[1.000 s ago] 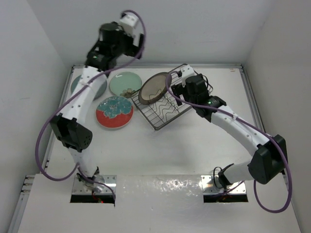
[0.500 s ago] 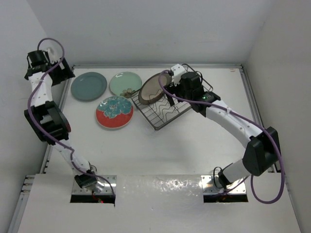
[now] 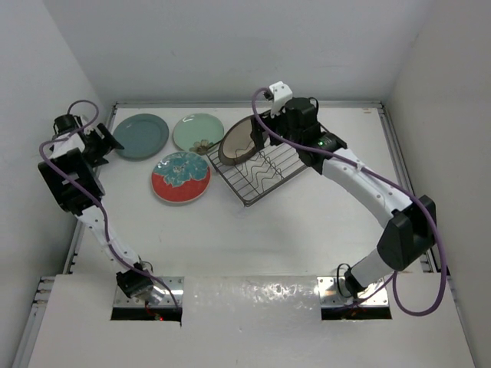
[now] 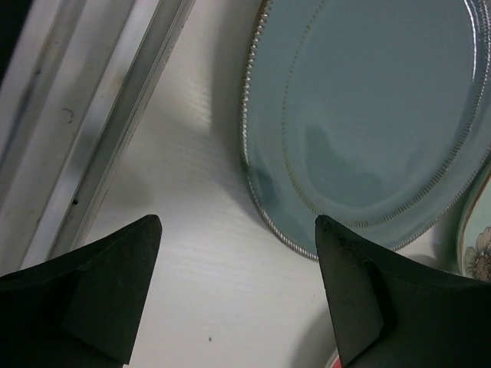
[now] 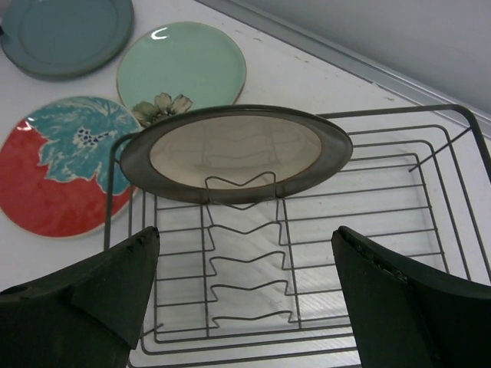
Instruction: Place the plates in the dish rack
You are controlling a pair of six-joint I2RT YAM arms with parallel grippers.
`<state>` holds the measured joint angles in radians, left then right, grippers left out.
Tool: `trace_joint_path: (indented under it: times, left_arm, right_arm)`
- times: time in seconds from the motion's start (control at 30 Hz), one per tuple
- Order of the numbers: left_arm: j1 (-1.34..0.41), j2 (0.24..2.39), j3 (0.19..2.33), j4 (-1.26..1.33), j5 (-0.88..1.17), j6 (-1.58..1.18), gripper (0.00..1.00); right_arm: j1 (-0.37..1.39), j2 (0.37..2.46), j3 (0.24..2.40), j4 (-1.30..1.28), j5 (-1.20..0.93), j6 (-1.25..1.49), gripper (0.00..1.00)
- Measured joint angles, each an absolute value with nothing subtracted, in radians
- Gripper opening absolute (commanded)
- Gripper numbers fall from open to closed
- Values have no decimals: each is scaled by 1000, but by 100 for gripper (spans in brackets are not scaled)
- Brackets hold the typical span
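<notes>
The cream plate (image 3: pixel 238 140) with a brown rim stands on edge in the left end of the dish rack (image 3: pixel 268 184), leaning on a wavy divider. My right gripper (image 3: pixel 265 139) hovers open just behind it over the rack (image 5: pixel 399 113), holding nothing (image 5: pixel 245 234); the cream plate (image 5: pixel 230 146) lies ahead of its fingers. Flat on the table lie the dark teal plate (image 3: pixel 140 136), the mint plate (image 3: pixel 198 133) and the red-rimmed plate (image 3: pixel 180 177). My left gripper (image 3: pixel 107 142) is low and open (image 4: pixel 238 230) over bare table, just left of the teal plate's rim (image 4: pixel 368 115).
An aluminium rail (image 4: pixel 115 130) runs along the table's left edge, close beside my left gripper. White walls close in the left, back and right sides. The mint plate's flowered edge (image 4: pixel 477 245) shows past the teal one. Purple cables loop off both arms.
My left arm has swung from high over the back of the table down to the left edge beside the teal plate. My right gripper has moved closer to the cream plate, which stays in the rack.
</notes>
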<state>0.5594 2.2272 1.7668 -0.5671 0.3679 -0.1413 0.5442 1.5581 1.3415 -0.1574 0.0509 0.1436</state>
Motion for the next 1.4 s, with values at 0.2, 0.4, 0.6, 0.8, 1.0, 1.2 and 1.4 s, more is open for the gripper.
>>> trace_joint_path:
  times: [0.2,0.4,0.6,0.8,1.0,1.2,1.4]
  left_arm:
    - [569,2270,1753,-448,411,-210,76]
    - [569,2278,1709,-323,466,-271,68]
    - [564,2290,1692,-256,506,-307,57]
    - [564,2324,1703,-221,546,-346,39]
    - [565,2369,1742,-216,562,-377,2]
    - [568,2392,1753,-196,615,-438,0]
    - [578,2392,1753,-189,635,-454,0]
  right_arm:
    - [544,1590,1391,-162,34,191,88]
    - [551,1621,1461,-165,21,210,87]
    - [584,1633,1530,-160,21,196,87]
    - [611,1633,1539,-159,21,179,87]
    - [611,1633,1539,-159,25,164,88]
    - [611,1633,1539,-159,38,150,88]
    - [611,1632,1539,-159,50,135,88]
